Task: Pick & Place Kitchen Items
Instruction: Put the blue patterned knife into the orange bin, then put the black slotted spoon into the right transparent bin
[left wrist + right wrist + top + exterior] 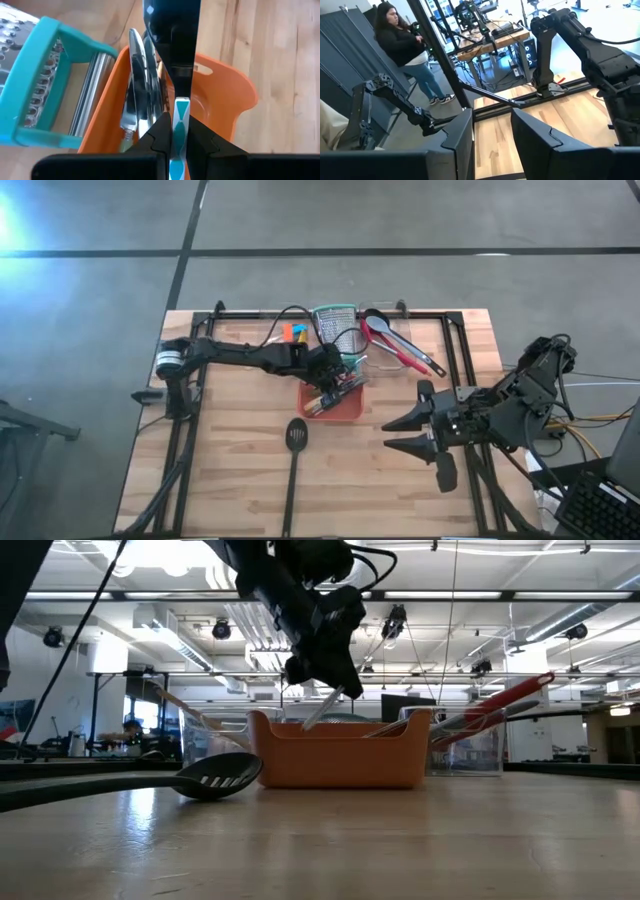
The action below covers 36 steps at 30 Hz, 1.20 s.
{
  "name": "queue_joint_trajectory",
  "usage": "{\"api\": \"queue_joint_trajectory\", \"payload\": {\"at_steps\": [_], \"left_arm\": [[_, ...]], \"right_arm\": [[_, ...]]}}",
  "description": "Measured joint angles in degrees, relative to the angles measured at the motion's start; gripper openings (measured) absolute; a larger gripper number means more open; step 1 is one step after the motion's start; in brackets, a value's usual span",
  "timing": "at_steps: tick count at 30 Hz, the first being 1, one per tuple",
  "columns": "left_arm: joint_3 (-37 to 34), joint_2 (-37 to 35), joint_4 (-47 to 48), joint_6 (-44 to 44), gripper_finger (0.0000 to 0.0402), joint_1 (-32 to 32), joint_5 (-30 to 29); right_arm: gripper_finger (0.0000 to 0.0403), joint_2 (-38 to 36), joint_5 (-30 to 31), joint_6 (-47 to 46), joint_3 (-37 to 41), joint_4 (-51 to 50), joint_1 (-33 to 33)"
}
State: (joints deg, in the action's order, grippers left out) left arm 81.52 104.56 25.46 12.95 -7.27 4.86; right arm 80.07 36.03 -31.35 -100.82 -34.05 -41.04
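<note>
Orange tray (350, 410) sits mid-table with a bunch of utensils stuffed in it, and the left claw (179, 134) is parked right over it, clamped shut on a slim tool with a white-and-teal patterned handle (180, 112). From the left wrist view the thing widens into a glossy black head further out, so I'd guess a spoon or small turner, can't say which. It hangs just above the tray, next to a couple of shiny steel blades or peelers (136, 85) lying inside.

Handling-wise I'd judge it light and stiff, plastic handle, probably a bit slick, so pinching the narrow handle like that could let it swivel. Grabbing nearer the head would steady it, I reckon.

The steel grater with teal rims (336, 325) stands just behind the tray. A black slotted spoon (296, 436) lies flat on the table (230, 470) in front of the tray, apart from it. A red-handled utensil (400, 352) and a grey spoon (381, 328) rest in a clear bin (385, 360) off to one side.

The right claw (398, 433) waits near the table's right side, fingers parted, holding nothing.
</note>
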Motion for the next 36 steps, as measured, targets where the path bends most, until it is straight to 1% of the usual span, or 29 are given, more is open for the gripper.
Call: {"api": "queue_joint_trajectory", "payload": {"at_steps": [8, 20, 25, 27, 32, 36], "left_arm": [[0.9, 2.6, 1.4, -0.5, 0.0032, 0.0, 0.0], [0.8, 7.5, 3.3, -2.5, 0.0032, 0.1, -0.1], [0.9, 8.3, 3.6, -3.8, 0.0033, 0.1, 0.0], [0.9, 8.3, 3.7, -4.9, 0.0054, 0.1, 0.0], [1.3, 8.3, 4.4, -5.4, 0.0137, 0.1, 0.2], [2.6, 8.3, 7.4, -5.2, 0.0174, 0.1, 0.2]], "right_arm": [[0.0140, -0.2, 0.0, -0.2, 0.0, -0.1, 0.0], [0.0121, -0.2, 0.0, -1.5, 0.0, -1.7, 0.0], [0.0124, -0.2, 0.0, -1.7, 0.0, -1.8, 0.0], [0.0127, -0.2, 0.0, -1.7, 0.0, -1.8, 0.0], [0.0136, -0.2, -0.1, -1.9, 0.0, -1.7, 0.0], [0.0139, -0.2, -0.1, -2.1, 0.0, -1.7, 0.0]]}}
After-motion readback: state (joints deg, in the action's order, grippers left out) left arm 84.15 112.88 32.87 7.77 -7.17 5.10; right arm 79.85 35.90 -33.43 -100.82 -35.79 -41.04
